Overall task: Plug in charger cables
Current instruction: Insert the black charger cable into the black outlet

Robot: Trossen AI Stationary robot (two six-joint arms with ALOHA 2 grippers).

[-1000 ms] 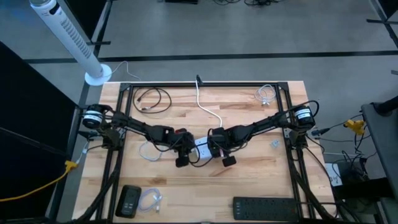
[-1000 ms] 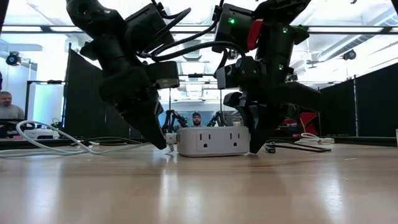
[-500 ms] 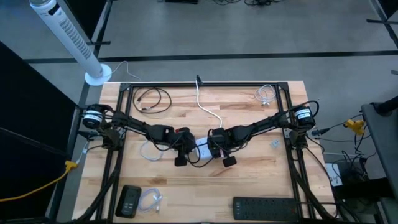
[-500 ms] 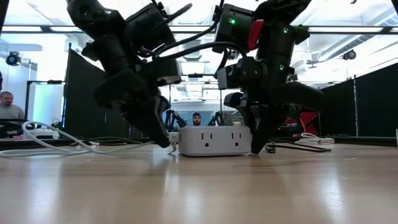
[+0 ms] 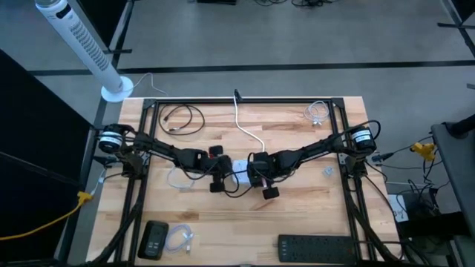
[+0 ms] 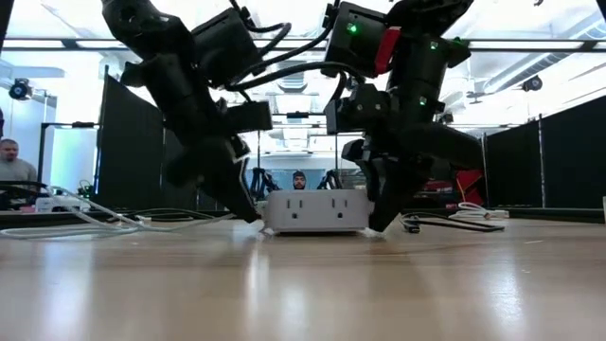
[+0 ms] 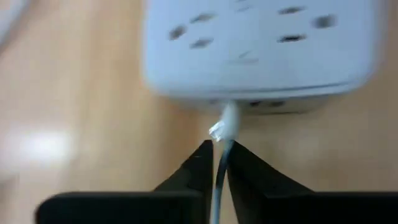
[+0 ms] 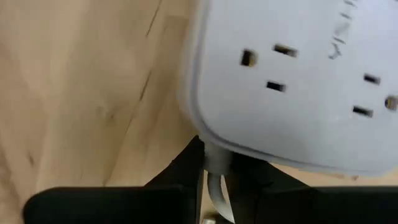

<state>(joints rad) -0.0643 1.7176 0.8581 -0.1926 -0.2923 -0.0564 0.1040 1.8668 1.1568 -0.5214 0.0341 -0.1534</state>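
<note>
White socket cube [image 5: 242, 175] is sitting mid-table. Left gripper [image 7: 216, 155], on one side of it, is pinching a thin white cable [image 7: 224, 127] at its port; right gripper [image 8: 214, 168], opposite, is clamping another white cable [image 8: 217, 163] against it.

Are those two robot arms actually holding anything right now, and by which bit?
Yes. The left gripper pinches a thin white charger cable just behind its plug, at the socket cube. The right gripper grips the socket's own white cord at the cube's edge.
</note>
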